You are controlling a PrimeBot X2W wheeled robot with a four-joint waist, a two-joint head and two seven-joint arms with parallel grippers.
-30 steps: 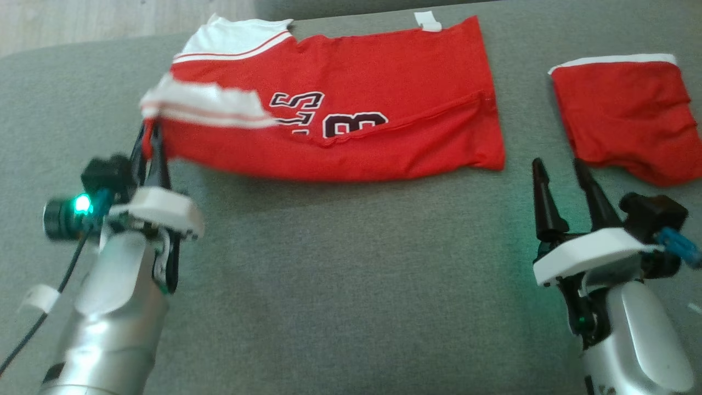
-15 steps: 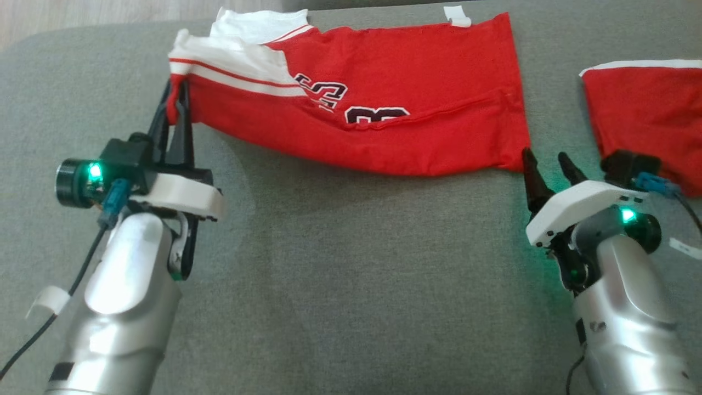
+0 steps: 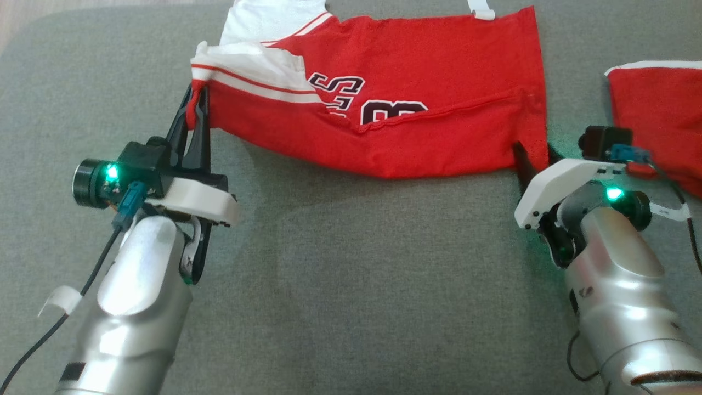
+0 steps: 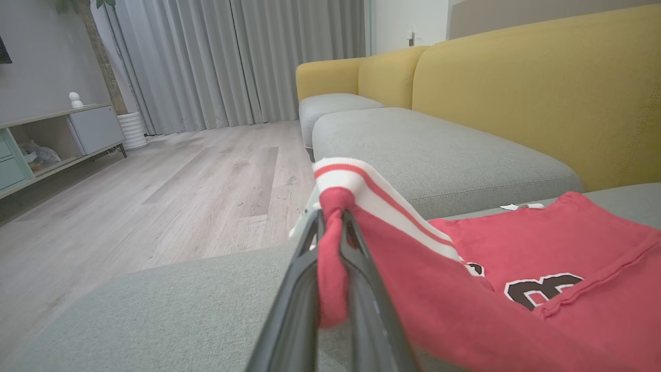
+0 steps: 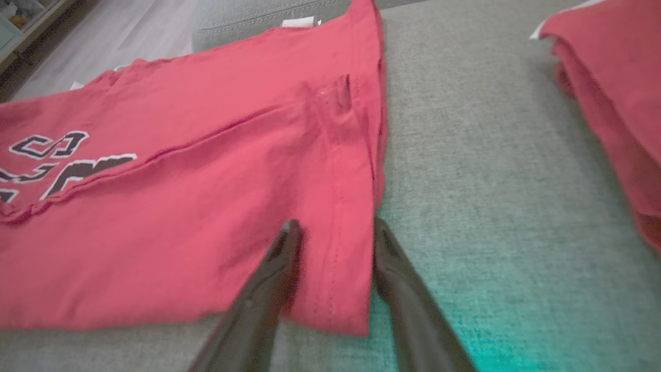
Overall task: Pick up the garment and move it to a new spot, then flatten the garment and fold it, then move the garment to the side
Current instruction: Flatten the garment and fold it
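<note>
The left jaws stay clenched on the striped sleeve corner of the red jersey (image 3: 428, 71), holding it up off the grey sofa cushion (image 3: 351, 274). The right jaws, released, have advanced from short of the hem to straddle its near corner. A second red garment (image 3: 658, 99) lies to their right.

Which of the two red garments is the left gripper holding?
The jersey with dark lettering and white striped trim; the left gripper is shut on its corner. The plain red garment lies apart at the far right.
</note>
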